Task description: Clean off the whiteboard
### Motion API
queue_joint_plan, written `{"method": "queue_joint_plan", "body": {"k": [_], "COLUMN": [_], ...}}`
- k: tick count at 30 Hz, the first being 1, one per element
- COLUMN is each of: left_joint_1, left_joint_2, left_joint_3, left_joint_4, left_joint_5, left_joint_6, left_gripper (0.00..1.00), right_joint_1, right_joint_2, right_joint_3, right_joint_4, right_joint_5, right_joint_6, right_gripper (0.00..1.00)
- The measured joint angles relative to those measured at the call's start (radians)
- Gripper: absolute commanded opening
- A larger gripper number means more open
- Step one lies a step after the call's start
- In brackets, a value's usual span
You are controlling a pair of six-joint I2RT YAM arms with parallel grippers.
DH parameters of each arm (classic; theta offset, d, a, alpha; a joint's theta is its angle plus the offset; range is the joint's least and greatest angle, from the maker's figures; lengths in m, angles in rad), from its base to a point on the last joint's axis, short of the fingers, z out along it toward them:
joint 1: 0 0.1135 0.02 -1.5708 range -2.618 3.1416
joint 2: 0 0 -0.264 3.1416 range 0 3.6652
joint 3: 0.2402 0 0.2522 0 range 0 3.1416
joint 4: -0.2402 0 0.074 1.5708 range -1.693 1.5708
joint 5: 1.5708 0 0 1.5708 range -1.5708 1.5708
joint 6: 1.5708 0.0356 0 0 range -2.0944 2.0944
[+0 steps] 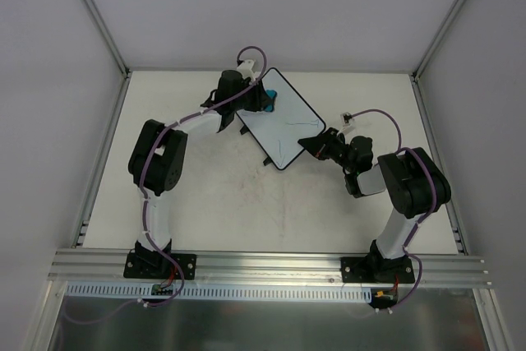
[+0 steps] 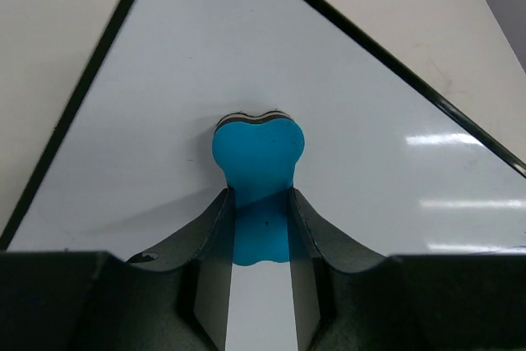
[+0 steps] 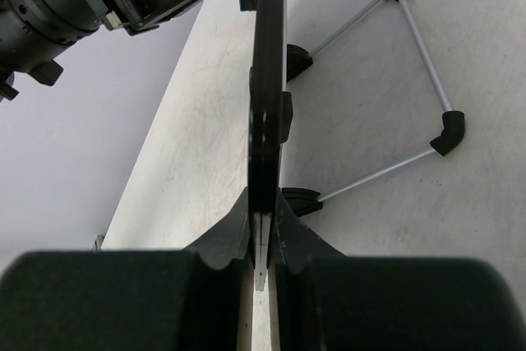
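Note:
The whiteboard (image 1: pixel 283 121), white with a thin black rim, lies at an angle in the middle back of the table and carries faint pen lines. My left gripper (image 1: pixel 267 100) is shut on a small blue eraser (image 2: pixel 257 150) and presses it against the white surface (image 2: pixel 370 178) near the board's far corner. My right gripper (image 1: pixel 316 140) is shut on the board's right edge. In the right wrist view the board (image 3: pixel 267 80) shows edge-on between the fingers (image 3: pixel 263 203).
A thin wire stand (image 3: pixel 427 63) with black corner pieces hangs off the board's back over the table (image 1: pixel 246 211). Small black tabs (image 1: pixel 267 159) stick out of the board's near edge. Grey walls and metal rails (image 1: pixel 103 162) enclose the table.

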Motion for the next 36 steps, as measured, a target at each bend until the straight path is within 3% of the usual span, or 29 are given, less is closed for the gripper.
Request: {"method": "queue_joint_plan", "body": {"k": [36], "left_joint_1": [-0.314], "left_joint_2": [-0.133], "left_joint_3": [-0.121], "left_joint_4": [0.023], "left_joint_5": [-0.016], "left_joint_6": [0.415], "left_gripper": [0.00], "right_joint_1": [0.000], "right_joint_2": [0.000], "right_joint_3": [0.000], "right_joint_4": [-0.004], "right_joint_5": [0.005], "right_joint_6": [0.005], "right_gripper": [0.00]}}
